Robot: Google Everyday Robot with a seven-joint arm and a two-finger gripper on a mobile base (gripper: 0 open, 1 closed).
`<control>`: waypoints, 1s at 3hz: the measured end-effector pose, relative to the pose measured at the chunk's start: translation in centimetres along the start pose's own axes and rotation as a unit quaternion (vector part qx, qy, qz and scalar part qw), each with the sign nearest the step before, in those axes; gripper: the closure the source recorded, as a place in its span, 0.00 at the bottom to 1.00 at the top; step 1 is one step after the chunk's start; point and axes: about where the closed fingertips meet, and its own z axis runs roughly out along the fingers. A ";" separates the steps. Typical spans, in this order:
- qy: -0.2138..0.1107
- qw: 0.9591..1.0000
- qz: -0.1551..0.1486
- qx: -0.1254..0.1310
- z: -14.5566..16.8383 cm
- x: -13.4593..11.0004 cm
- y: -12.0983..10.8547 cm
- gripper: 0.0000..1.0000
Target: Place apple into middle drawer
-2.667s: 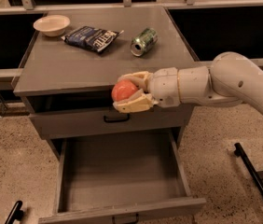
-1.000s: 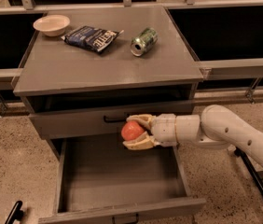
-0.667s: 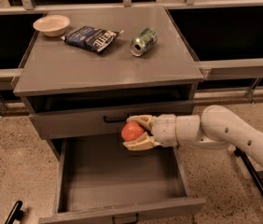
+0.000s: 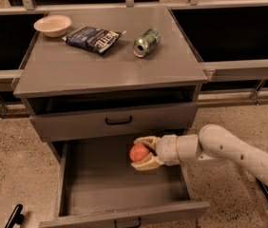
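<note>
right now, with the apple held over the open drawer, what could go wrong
1. The gripper holds the apple above the floor of the middle drawer. Released from there, the round fruit may bounce or roll, though the low walls would probably contain it.
2. The arm reaches in over the right wall, so lowering further could knock it.
3. The closed drawer front sits just above the gripper, and a straight lift might strike it.

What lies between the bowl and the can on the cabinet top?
A blue chip bag lies between bowl and can, in the camera view. The hand, shut on the apple, is over the open middle drawer.
</note>
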 end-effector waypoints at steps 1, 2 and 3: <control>0.015 1.000 0.010 -0.017 1.1 6.5 2.9 1.00; 0.013 1.000 0.012 -0.020 1.4 7.0 3.2 1.00; 0.021 0.999 0.019 -0.031 3.2 7.6 3.0 1.00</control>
